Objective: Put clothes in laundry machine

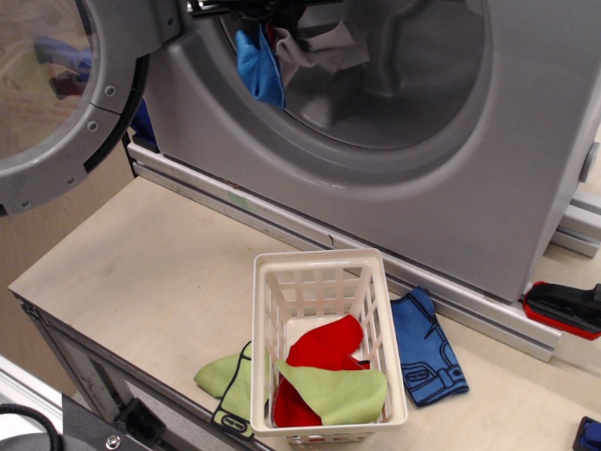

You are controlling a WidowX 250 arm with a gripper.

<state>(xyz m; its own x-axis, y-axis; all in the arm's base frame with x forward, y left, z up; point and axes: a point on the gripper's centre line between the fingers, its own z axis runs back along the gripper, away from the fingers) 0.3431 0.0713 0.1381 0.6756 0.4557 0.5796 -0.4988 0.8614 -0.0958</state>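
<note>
- The gripper (272, 7) is only a dark sliver at the top edge of the view, at about 12 o'clock; a bright blue cloth (258, 64) and a light grey cloth (315, 45) hang from it, so the jaws look pinched on that bundle, though the fingertips themselves are cut off.
- Both pieces dangle inside the round opening of the laundry machine (394, 178), above the ribbed drum floor, touching nothing below that I can make out.
- To do this step well, I would carry the bundle deeper toward the back of the drum before letting go, so the blue tail, near the opening's rim at its lower left, falls inside rather than draping over the lip.
- Release should be full and the arm should lift straight out; limp felt may cling to one finger.
- More waits at 6 o'clock: red (319, 349) and light green (333, 393) pieces in the white basket (324, 272), another green piece (225, 378) and a jeans-print piece (427, 349) on the surface (150, 272) beside it.
- The door (56, 103) stands open at 9 o'clock, clear of the path.
</note>
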